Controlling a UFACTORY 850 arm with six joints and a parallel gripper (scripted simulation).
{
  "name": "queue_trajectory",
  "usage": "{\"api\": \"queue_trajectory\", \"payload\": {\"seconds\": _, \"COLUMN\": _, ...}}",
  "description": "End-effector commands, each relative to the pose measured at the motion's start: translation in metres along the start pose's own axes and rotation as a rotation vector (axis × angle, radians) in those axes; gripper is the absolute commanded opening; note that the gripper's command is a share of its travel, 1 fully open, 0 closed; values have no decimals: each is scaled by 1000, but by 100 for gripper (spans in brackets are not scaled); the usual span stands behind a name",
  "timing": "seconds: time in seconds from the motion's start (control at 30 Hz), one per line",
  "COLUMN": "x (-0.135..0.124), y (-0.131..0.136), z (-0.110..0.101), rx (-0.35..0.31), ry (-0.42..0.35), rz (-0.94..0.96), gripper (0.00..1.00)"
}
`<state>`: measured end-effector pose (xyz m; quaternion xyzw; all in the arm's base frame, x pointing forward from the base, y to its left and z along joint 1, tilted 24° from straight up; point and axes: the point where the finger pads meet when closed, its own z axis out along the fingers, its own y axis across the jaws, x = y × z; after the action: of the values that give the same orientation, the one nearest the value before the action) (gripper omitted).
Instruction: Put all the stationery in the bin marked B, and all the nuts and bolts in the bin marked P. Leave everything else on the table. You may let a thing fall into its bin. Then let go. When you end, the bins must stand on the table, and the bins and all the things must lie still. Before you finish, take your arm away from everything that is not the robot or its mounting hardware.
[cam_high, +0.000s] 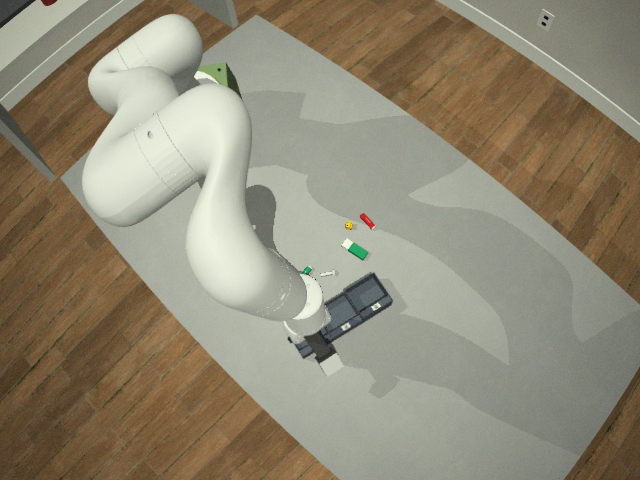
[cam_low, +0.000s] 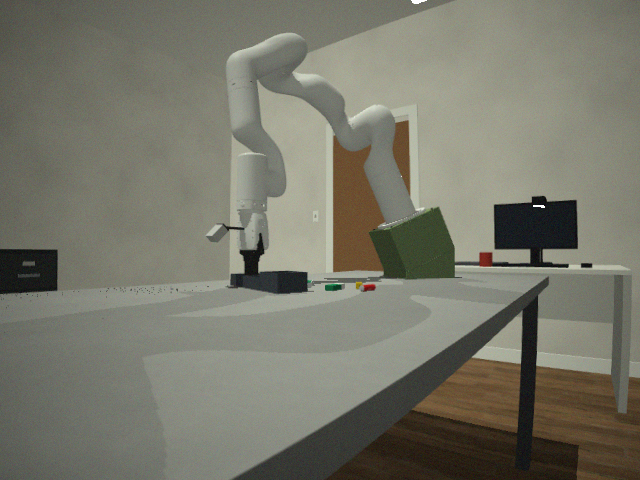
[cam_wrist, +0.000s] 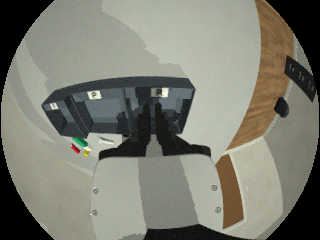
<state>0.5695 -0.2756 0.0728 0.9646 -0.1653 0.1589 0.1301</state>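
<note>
My gripper (cam_low: 251, 267) (cam_wrist: 152, 111) points down, its fingers nearly together and inside the right bin (cam_wrist: 175, 83) of the wrist view; I see nothing between them. That bin's label looks like B or R. The P bin (cam_wrist: 107, 85) (cam_high: 357, 322) is in the middle. A silver bolt-like piece (cam_high: 328, 273) (cam_wrist: 106, 140) lies beside the bins. A green and white block (cam_high: 356, 250) (cam_low: 333, 287) (cam_wrist: 80, 142), perhaps an eraser, lies on the table. A small green piece (cam_high: 307, 269) lies near the wrist. The bins' dark contents are unclear.
A third bin (cam_high: 389, 299) (cam_wrist: 56, 95) stands at the other end of the row; its label is unclear. A yellow die-like piece (cam_high: 348, 225) (cam_low: 358, 285) (cam_wrist: 86, 153) and a red stick (cam_high: 367, 221) (cam_low: 368, 287) (cam_wrist: 75, 148) lie beyond the green and white block.
</note>
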Motion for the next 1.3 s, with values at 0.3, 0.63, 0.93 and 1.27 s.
{"api": "queue_trajectory", "payload": {"seconds": 0.3, "x": 1, "y": 0, "z": -17, "rx": 0, "ry": 1, "rz": 0, "gripper": 7}}
{"api": "queue_trajectory", "payload": {"seconds": 0.63, "x": 1, "y": 0, "z": -49, "rx": 0, "ry": 1, "rz": 0, "gripper": 7}}
{"api": "queue_trajectory", "payload": {"seconds": 0.93, "x": 2, "y": -15, "z": -49, "rx": 0, "ry": 1, "rz": 0, "gripper": 7}}
{"api": "queue_trajectory", "payload": {"seconds": 1.27, "x": 5, "y": -65, "z": -49, "rx": 0, "ry": 1, "rz": 0, "gripper": 7}}
